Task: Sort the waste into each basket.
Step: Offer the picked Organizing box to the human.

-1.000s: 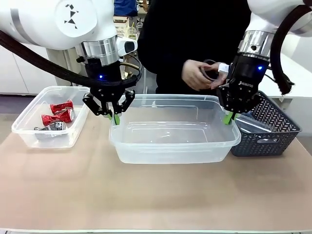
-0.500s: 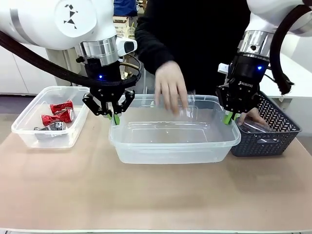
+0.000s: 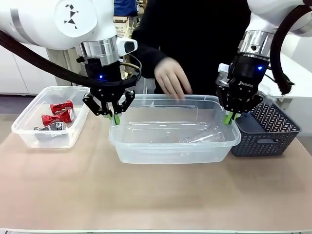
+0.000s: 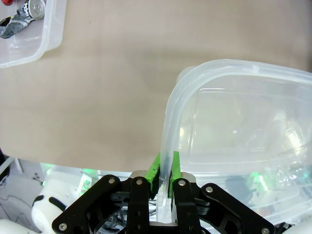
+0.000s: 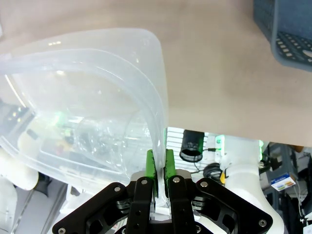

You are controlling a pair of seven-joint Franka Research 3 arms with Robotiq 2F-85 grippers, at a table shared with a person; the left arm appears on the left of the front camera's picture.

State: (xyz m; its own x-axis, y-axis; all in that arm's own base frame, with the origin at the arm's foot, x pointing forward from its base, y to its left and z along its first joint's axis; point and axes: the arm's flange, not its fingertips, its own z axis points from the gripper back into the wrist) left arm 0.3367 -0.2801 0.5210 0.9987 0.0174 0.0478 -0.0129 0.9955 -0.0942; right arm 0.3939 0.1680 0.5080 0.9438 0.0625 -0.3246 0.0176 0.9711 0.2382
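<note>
Gripping what, the two of them?

Both have the big tub (image 3: pixel 146 145), which sits mid-table towards the far edge. The left gripper (image 3: pixel 116 118) has its jaws nearly shut, pinching the tub's left rim between its pads (image 4: pixel 155 168). The right gripper (image 3: pixel 229 117) pinches the right rim the same way, as its wrist view shows.

And the waste?

One clear bottle (image 3: pixel 202 135) lies in the big tub, towards its right end. The crushed cans (image 3: pixel 57 118) are in the small tub (image 3: pixel 29 134) by the table's (image 3: pixel 156 195) left edge. A grey basket (image 3: pixel 273 131) stands by the right edge, just beside the big tub.

What could go wrong?

The rim is thin and bendy, and each grip takes only a narrow strip of it. If one arm lifts or pulls ahead of the other, I'd expect the wall to twist and slip out of the pads. A tilt would roll the bottle about. The person's hand (image 3: pixel 171 80) hovers over the far rim, so a sudden move could knock it.
</note>
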